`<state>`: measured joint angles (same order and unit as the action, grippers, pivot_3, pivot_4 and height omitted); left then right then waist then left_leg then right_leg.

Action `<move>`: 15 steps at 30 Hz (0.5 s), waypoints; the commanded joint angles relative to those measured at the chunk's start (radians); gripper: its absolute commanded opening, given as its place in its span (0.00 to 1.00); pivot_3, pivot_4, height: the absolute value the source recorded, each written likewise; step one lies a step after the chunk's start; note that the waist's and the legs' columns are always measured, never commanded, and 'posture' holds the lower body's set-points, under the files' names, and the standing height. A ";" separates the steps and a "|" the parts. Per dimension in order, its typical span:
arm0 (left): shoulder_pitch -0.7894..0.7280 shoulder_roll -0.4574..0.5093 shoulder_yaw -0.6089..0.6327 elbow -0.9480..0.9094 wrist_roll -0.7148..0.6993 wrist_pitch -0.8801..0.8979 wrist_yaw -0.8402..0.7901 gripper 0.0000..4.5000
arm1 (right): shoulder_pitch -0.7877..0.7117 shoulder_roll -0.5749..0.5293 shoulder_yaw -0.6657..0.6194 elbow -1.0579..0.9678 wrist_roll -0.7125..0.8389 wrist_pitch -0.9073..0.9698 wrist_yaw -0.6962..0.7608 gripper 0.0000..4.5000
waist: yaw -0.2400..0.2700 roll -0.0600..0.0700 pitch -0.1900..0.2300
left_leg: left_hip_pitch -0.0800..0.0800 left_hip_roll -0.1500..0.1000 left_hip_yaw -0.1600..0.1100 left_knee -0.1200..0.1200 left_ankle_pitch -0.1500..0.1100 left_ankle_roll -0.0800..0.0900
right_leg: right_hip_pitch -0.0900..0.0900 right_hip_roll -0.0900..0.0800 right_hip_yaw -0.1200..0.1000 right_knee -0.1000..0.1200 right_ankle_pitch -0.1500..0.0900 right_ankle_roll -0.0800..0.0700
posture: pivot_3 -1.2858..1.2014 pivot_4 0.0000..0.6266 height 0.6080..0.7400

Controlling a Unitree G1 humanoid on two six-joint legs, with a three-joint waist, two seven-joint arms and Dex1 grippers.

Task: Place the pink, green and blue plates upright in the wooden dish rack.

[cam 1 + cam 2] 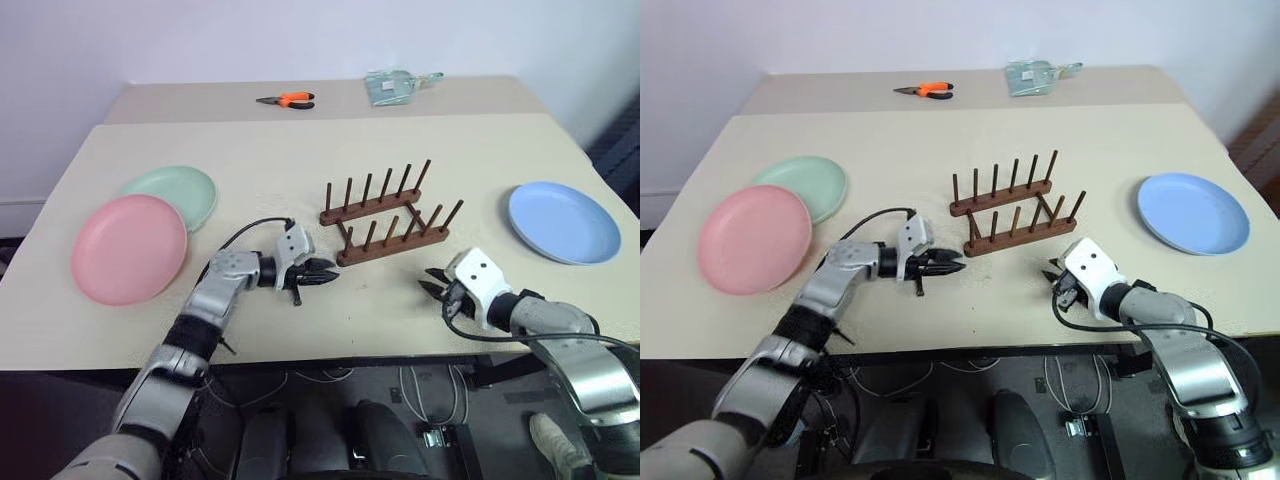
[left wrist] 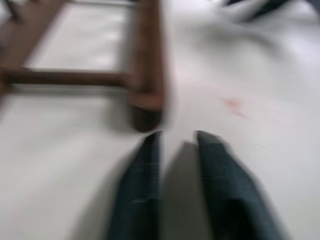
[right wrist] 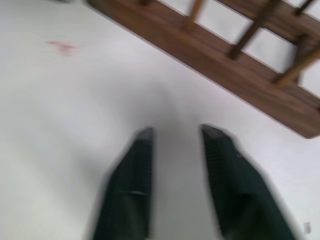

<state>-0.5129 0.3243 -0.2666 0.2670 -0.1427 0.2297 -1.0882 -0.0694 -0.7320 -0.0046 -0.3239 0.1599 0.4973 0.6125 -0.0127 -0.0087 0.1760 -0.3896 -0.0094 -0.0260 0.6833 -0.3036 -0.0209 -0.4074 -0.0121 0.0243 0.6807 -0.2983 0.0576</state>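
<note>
Wooden dish rack (image 1: 385,215) stands mid-table, both empty claws, left (image 1: 322,277) and right (image 1: 432,285), narrowed nearby.

A: What sort of place is this?

B: It looks like a lab or test room, not a home. Two plain beige tabletops (image 1: 250,150) are pushed together against a bare white wall (image 1: 250,40).

A: What else suggests that?

B: Loose cables (image 1: 400,385) trail on the dark floor under the near tabletop. Orange-handled pliers (image 1: 288,100) and a clear plastic packet (image 1: 392,86) lie on the far tabletop.

A: And the dishes?

B: Three plain plates, pink (image 1: 129,248), green (image 1: 176,193) and blue (image 1: 563,222), and a small wooden rack (image 1: 388,216) are spaced out like test props, with no sink or kitchen fittings around them.
</note>
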 commanded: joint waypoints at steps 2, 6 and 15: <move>0.030 -0.043 -0.077 -0.221 0.025 0.145 0.086 0.13 | -0.090 0.007 0.068 0.102 -0.104 -0.016 -0.035 0.01 | 0.010 0.000 0.000 | 0.000 0.000 0.000 0.001 0.000 0.000 | 0.000 0.000 0.000 0.000 0.000 0.000 | 0.52 0.24 1.00; 0.017 -0.129 -0.102 -0.226 0.078 0.199 0.235 0.13 | -0.191 0.049 0.095 0.238 -0.152 -0.026 -0.073 0.01 | 0.018 0.000 0.000 | 0.000 -0.001 0.000 0.001 0.000 0.000 | 0.001 0.000 0.000 0.000 0.001 0.001 | 0.52 0.24 1.00; -0.092 -0.203 -0.046 0.046 0.191 0.119 0.540 0.13 | -0.393 0.145 0.141 0.538 -0.245 -0.191 -0.134 0.01 | 0.002 0.000 0.000 | 0.002 -0.001 0.000 0.001 0.000 0.000 | 0.001 0.000 0.000 0.002 0.001 0.001 | 0.52 0.24 1.00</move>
<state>-0.5966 0.1170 -0.3310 0.2799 0.0180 0.3786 -0.5858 -0.4447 -0.5928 0.1431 0.1802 -0.0645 0.3351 0.4937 -0.0103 -0.0090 0.1758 -0.3879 -0.0100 -0.0256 0.6844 -0.3032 -0.0210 -0.4064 -0.0116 0.0244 0.6823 -0.2976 0.0582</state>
